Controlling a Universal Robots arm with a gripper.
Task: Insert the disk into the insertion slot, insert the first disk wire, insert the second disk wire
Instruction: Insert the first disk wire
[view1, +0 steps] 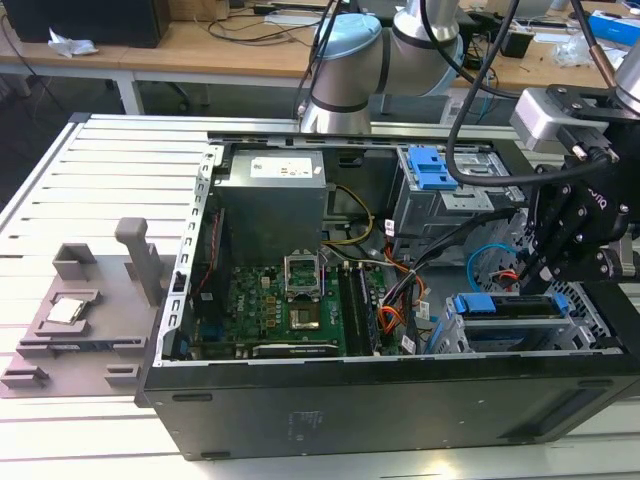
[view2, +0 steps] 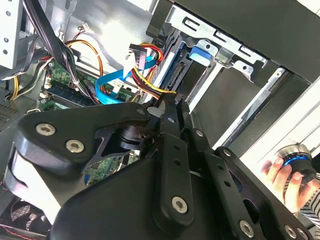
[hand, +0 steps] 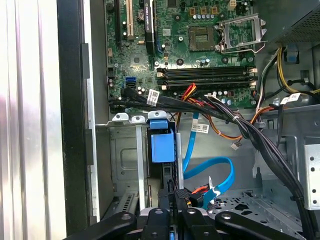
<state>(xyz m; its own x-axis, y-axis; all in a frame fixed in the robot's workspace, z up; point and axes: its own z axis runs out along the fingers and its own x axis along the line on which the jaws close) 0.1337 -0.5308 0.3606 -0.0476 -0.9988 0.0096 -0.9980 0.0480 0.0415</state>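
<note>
The disk, framed in bright blue plastic, sits in the insertion slot, a low perforated silver cage. The gripper hangs just beside the disk's end, fingers nearly together, apparently pinching the red-and-yellow wires.

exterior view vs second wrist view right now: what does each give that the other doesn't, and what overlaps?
Exterior view: the grey power supply, the CPU socket, the tall grey cage with its blue latch, and a grey fixture beside the case on the exterior view's left.
Second wrist view: a person's hand on a round knob.
Shared: the gripper, the blue flat cable, and the disk in its blue caddy, sitting in the insertion slot.
</note>
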